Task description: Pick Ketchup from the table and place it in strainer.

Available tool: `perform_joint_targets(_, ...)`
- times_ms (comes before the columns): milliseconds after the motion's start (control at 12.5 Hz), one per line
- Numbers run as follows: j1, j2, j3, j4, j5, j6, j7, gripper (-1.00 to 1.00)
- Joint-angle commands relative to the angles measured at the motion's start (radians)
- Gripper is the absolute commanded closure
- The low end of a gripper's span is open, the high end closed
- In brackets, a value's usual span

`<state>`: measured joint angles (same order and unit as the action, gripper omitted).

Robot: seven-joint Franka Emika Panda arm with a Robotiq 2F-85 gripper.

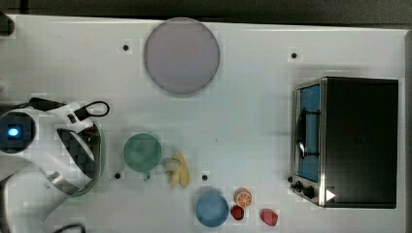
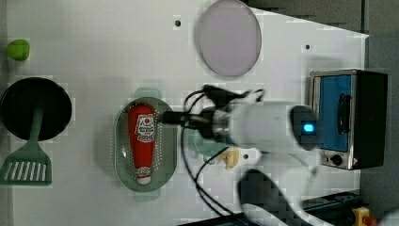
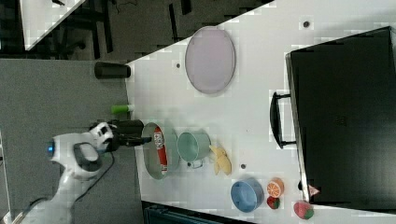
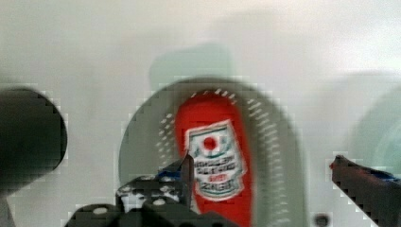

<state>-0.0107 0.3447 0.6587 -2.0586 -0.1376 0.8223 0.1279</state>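
Fingers of the hand (image 4: 262, 175) stand spread wide and empty above the ketchup (image 2: 142, 141), which lies lengthwise inside the strainer (image 2: 167, 150) on the counter (image 2: 94, 37); in the top view the arm hides both.

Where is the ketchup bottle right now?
In the left view, the ketchup lies on its side inside the strainer, left of the open hand and right of the black pan.

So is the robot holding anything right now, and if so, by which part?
Nothing is held. The ketchup lies in the strainer, and the gripper has its jaws open.
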Motion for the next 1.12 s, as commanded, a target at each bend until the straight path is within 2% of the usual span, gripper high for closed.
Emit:
perform_joint_targets(80,-0.090,-0.177,0.009,0.060,-0.003,-0.117,0.090,-1.00)
perform_joint_targets(320,-0.175,-0.322,-0.061,0.103,0.018,-0.301,0.089,-1.00)
perform_joint_targets(560,-0.223,-0.415,-0.190,0.151,0.079,-0.492,0.089,-1.00)
perform_joint_targets(800,-0.229,-0.445,-0.328,0.220,0.108,-0.578,0.087,-1.00)
perform_joint_targets(1120,-0.229,-0.446,-0.415,0.289,0.132,-0.747,0.067,-1.00)
